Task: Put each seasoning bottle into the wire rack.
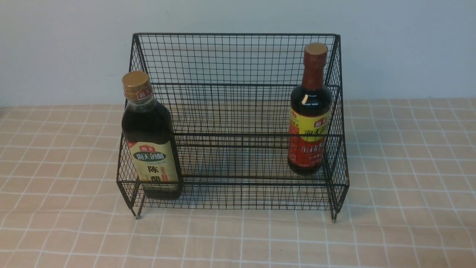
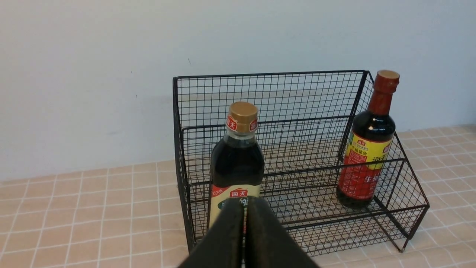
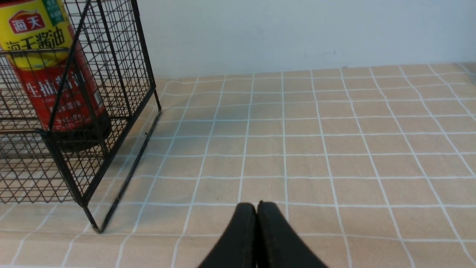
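— Bottles first: where do they stand?

— Both are inside the wire rack. The vinegar bottle with the gold cap stands upright toward the front at the rack's left end. The soy sauce bottle with the red-brown neck stands upright farther back on the same level, at the right end.

— Anything hard to read?

— Mesh crosses the lower labels, so the small print is lost. In the right wrist view the soy sauce bottle is cut off above its label.

— And the hands?

— Neither shows in the front view. The left hand is clenched, fingers pressed together, holding nothing, and covers the vinegar bottle's base. The right hand is likewise clenched and unladen, over the checked table, apart from the rack.
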Robot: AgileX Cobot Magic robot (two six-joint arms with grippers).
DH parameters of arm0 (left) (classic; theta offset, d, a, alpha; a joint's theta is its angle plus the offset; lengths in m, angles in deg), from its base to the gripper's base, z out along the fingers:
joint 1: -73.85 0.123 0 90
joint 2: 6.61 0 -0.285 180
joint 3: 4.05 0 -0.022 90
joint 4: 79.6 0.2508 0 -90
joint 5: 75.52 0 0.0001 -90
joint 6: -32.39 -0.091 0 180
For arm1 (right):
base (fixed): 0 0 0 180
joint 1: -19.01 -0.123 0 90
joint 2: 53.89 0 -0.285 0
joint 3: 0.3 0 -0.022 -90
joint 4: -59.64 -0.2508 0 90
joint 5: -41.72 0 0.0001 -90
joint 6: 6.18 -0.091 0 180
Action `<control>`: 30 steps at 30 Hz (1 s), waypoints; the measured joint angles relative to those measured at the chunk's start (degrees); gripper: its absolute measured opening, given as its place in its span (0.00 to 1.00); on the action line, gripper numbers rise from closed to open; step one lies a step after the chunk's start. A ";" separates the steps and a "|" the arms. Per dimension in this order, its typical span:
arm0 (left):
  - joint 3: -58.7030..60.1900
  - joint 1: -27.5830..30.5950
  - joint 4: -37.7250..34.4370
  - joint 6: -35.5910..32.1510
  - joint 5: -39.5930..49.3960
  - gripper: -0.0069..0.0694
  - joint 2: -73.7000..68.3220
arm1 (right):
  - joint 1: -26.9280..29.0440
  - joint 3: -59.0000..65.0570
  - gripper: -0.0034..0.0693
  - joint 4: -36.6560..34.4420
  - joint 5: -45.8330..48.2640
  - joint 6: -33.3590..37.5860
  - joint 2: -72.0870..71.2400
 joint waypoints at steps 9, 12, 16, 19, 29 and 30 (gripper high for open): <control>2.40 0.07 1.59 -0.57 -2.13 0.08 0.29 | 0.00 0.00 0.03 0.00 0.00 0.00 0.00; 8.06 1.28 2.96 -0.98 -7.28 0.08 2.41 | 0.00 0.00 0.03 0.00 0.00 0.00 0.00; 21.29 5.46 3.11 -3.94 -15.79 0.08 8.38 | 0.00 0.00 0.03 0.00 0.00 0.00 0.00; 32.93 8.99 3.29 -5.67 -21.45 0.08 13.27 | 0.00 0.00 0.03 0.00 0.00 0.00 0.00; 50.04 10.30 3.98 -5.82 -26.24 0.08 14.21 | 0.00 0.00 0.03 0.23 0.00 0.00 -0.05; 50.04 10.30 4.03 -5.82 -26.58 0.08 14.21 | 0.00 0.00 0.03 0.35 0.00 0.00 -0.05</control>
